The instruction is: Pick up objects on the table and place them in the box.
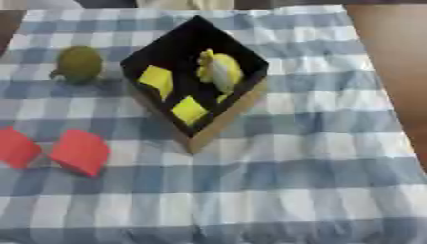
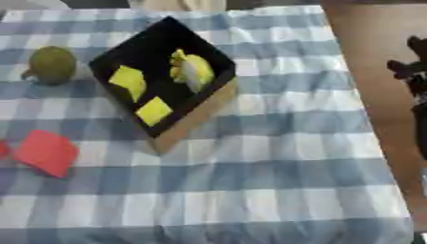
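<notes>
No words, numbers or signs can be read anywhere. The box (image 1: 218, 125) has plain sides, the red blocks (image 1: 80, 152) near the left edge of the table are plain too, and the checked cloth (image 1: 292, 181) shows only blue and white squares.

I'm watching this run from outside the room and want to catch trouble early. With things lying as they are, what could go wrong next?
The round olive-green object sits close to the black-lined cardboard box; a reach for it might nudge the box's wall. It looks round and may roll when touched. The two red blocks lie side by side near the blue-checked tablecloth's left edge, so grasping one could push the other off. The right hand is far away at the right edge.
</notes>
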{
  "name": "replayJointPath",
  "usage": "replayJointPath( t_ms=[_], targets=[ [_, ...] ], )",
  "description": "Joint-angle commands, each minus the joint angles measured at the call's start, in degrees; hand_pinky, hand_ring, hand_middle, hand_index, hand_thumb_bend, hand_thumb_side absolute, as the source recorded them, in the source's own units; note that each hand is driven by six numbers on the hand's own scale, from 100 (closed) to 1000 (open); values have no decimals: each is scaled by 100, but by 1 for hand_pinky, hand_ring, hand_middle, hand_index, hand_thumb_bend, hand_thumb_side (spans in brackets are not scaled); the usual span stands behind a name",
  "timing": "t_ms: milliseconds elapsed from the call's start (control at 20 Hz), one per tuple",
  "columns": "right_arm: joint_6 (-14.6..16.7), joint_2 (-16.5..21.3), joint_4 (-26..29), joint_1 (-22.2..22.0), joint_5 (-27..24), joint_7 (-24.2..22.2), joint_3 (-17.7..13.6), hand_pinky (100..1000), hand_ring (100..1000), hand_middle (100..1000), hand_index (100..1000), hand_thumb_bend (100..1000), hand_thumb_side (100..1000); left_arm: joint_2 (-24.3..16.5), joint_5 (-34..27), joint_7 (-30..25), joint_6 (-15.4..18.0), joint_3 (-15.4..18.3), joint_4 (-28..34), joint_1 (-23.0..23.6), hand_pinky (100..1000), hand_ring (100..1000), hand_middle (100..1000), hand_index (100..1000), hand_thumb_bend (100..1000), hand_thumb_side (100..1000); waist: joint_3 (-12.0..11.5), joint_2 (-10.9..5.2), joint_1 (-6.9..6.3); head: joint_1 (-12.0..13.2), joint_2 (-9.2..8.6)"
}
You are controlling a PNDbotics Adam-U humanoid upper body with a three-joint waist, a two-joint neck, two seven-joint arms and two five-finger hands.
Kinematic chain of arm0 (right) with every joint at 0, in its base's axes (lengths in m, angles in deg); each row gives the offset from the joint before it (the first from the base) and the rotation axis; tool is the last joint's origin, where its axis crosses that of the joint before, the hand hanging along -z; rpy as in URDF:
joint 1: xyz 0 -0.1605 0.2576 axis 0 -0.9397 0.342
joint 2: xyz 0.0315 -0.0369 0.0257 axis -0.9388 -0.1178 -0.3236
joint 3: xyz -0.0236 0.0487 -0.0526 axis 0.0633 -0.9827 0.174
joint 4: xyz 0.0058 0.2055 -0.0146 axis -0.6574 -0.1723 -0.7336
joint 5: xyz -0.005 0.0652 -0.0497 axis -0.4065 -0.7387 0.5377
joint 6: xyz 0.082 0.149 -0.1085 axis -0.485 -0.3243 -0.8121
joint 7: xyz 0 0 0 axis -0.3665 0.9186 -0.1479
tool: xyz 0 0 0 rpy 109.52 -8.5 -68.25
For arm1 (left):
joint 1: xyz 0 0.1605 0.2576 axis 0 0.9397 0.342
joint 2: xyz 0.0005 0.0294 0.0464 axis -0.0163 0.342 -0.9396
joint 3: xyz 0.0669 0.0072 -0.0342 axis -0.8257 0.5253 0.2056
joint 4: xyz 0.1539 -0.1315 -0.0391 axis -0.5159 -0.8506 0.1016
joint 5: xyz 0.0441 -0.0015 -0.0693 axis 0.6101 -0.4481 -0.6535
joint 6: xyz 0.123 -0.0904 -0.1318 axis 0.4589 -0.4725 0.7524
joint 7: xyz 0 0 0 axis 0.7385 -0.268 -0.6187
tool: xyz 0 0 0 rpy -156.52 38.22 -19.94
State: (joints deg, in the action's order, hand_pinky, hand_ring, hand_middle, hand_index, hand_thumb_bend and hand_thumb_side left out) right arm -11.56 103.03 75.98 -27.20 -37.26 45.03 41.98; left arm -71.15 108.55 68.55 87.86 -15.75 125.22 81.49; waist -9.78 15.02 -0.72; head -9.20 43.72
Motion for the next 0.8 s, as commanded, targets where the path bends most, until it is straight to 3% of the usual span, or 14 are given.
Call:
replayJointPath(
  t_ms=[50, 800],
  targets=[
    [-11, 74, 114, 18, 26, -9, -52, 848, 1000, 509, 840, 100, 591, -194, -46, -70, 43, 24, 41, -59, 883, 100, 807, 876, 508, 185, 7, -143, -82, -13, -24],
    [-55, 59, 114, 4, 27, -22, -52, 849, 1000, 504, 839, 100, 591, -257, -78, -378, 235, -150, 168, -32, 889, 100, 805, 901, 565, 100, -38, -149, -71, -29, 9]
  ],
)
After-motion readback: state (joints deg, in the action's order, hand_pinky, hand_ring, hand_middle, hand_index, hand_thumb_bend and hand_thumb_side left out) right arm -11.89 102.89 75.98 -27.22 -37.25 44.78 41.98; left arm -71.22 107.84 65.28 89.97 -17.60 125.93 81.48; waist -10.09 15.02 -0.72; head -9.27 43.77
